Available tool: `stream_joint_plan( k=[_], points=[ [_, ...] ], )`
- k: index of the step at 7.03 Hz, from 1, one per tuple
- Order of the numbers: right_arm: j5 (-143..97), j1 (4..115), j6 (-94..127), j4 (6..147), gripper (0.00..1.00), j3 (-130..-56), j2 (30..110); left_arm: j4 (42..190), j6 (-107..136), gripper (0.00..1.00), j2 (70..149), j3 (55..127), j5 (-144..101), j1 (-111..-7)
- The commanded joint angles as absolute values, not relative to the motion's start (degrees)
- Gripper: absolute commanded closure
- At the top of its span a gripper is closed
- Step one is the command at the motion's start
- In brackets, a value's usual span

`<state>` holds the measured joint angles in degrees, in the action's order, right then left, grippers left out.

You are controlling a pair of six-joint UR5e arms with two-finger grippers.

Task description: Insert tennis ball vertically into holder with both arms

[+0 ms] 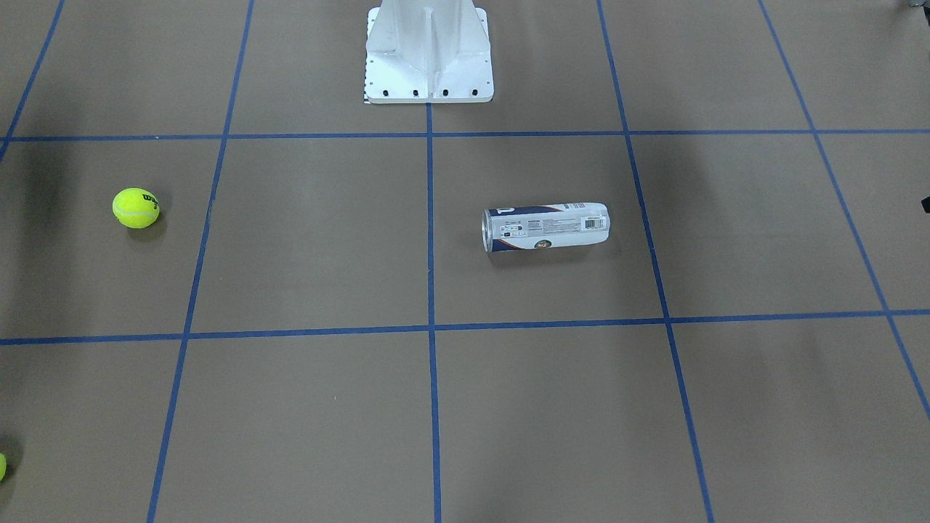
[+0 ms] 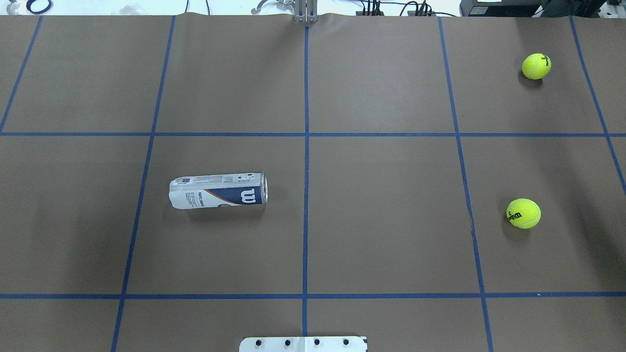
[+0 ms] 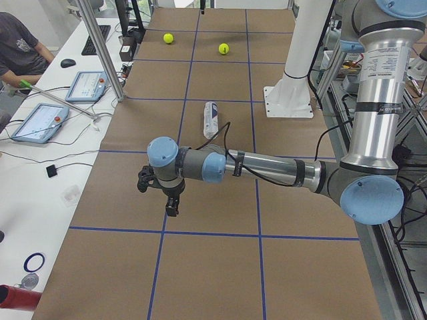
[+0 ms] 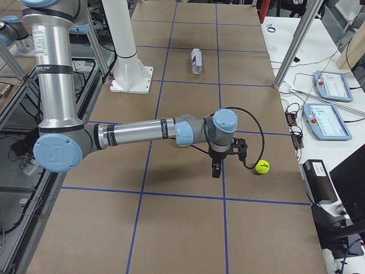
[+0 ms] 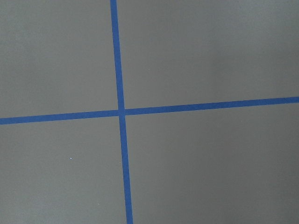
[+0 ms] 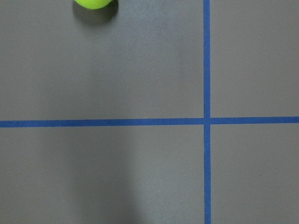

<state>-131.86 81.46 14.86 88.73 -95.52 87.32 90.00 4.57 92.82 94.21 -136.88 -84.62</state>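
Observation:
The tennis ball (image 1: 136,208) lies on the brown table on the robot's right side, and also shows in the overhead view (image 2: 523,213) and far off in the exterior left view (image 3: 223,48). The holder (image 2: 218,190) lies on its side on the robot's left half, its metal-rimmed mouth toward the centre line (image 1: 545,226) (image 3: 211,120) (image 4: 196,60). My left gripper (image 3: 160,199) hangs over the table's left end, far from the holder. My right gripper (image 4: 215,170) hangs over the right end. Both show only in the side views, and both are open.
A second ball (image 2: 536,66) lies at the far right (image 4: 262,166). The right wrist view shows a ball's edge (image 6: 93,3); which ball is unclear. The white pedestal base (image 1: 429,73) stands at the robot's side. Tablets (image 3: 39,121) and a seated person (image 3: 17,47) are beside the table.

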Motion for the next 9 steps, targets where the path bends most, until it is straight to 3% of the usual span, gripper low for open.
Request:
stream_joint_plan(
  k=[1, 9],
  points=[
    [-131.75, 81.74, 14.94, 88.68, 0.00, -95.89, 87.10, 91.83, 4.66, 0.00, 90.46, 94.39, -136.85, -85.25],
    [-131.84, 81.65, 15.73, 88.16, 0.00, -95.98, 87.36, 94.46, 9.41, 0.00, 90.79, 96.76, -137.37, -84.82]
  ],
)
